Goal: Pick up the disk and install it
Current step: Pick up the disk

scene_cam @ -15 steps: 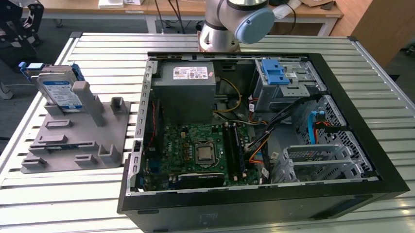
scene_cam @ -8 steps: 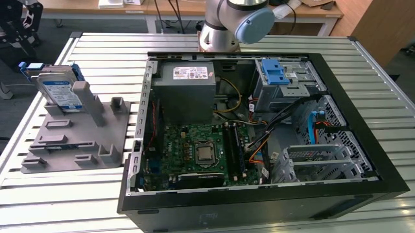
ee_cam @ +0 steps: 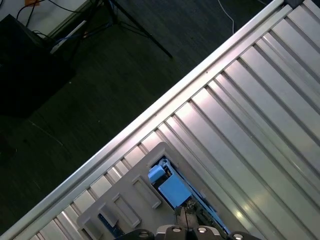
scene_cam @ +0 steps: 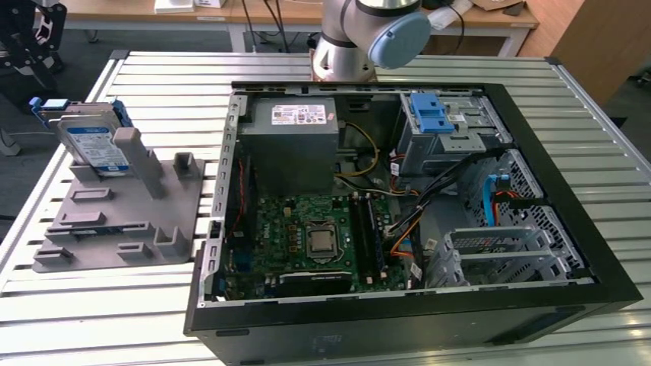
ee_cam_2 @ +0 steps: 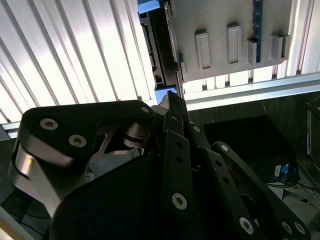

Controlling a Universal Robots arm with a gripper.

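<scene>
**Table** (scene_cam: 163, 84): slatted aluminium; carries every item below.

**Computer case** (scene_cam: 407, 324): black tower laid on its side with the panel off. It takes up the table's middle and reaches toward the edge at the exterior view's right. The board, cables and a grey power-supply box (scene_cam: 295, 141) lie exposed inside.

**Arm** (scene_cam: 356, 34): its base stands at the table's far edge, behind the case.

**Holder** (scene_cam: 112, 229): grey moulded tray with posts and slots. It lies along the table's edge at the exterior view's left, just beside the case.

**Disk** (scene_cam: 94, 143): silver drive with a white-and-blue label in a blue frame. It stands on edge, slightly tilted, at the holder's far end and has not been lifted.

**Gripper** (ee_cam: 184, 217): poised above the holder's far end, apart from the disk. The fingers look pressed together with nothing between them.

**Step in hand** (judged): the approach to the pick. Nothing is grasped and nothing is installed.

**Requirement** (judged): a grasp would need the jaws spread and lowered squarely over the disk's upper edge, clear of the holder's posts.
</scene>
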